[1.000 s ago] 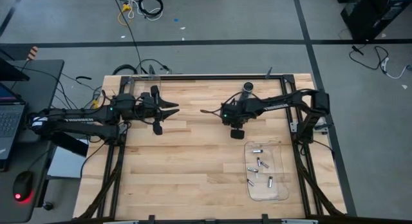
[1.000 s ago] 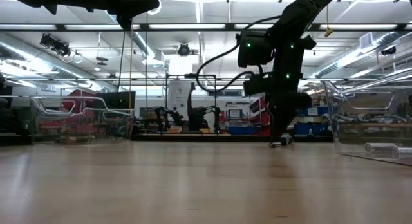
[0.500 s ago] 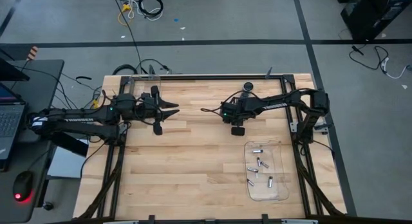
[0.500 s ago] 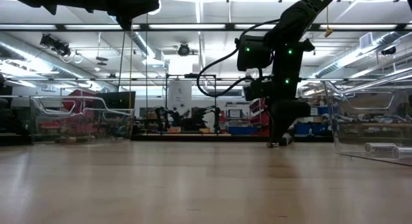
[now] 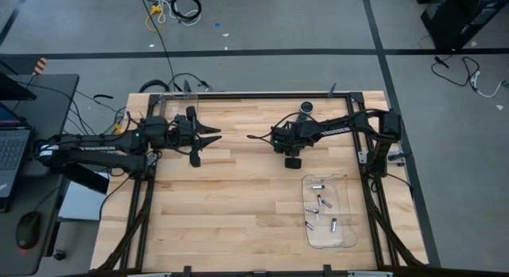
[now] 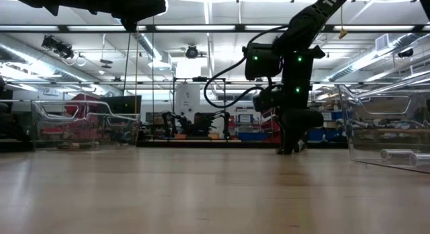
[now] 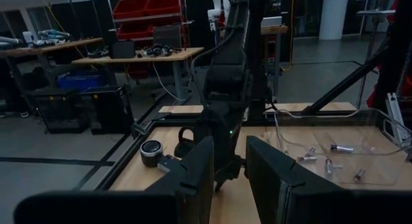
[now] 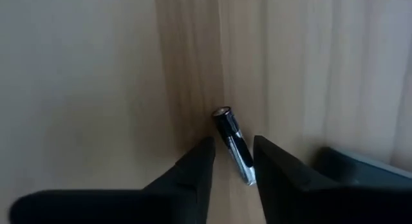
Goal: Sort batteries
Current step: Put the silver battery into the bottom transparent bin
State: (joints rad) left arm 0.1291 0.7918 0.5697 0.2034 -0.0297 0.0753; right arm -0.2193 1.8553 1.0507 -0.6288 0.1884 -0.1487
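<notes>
One dark battery with a silvery end [image 8: 232,143] lies flat on the wooden table. My right gripper [image 8: 230,161] points down at it and is open. Its fingers stand on either side of the battery's nearer end. This is just beyond the far left corner of a clear tray [image 5: 343,233] that holds several small silvery batteries [image 5: 321,202]. In the high view my right gripper [image 5: 293,160] is right of the table's middle. In the low view it [image 6: 292,146] reaches down to the tabletop. My left gripper [image 5: 213,135] hovers open and empty at the far left, also seen in its wrist view [image 7: 230,165]. My right gripper has the battery's nearer end [image 8: 244,172] between its fingers, which come from above with the battery lying flat on the table. I cannot tell whether either finger touches it.
A small dark round cylinder [image 5: 306,108] stands at the table's far edge, behind my right arm. A clear bin [image 6: 84,123] stands at the far left. The tray's wall [image 6: 383,126] rises close beside my right gripper. Bare wood lies toward the near edge.
My right gripper has gone down toward the table and a little toward the left edge, closing on the battery by the tray's corner.
</notes>
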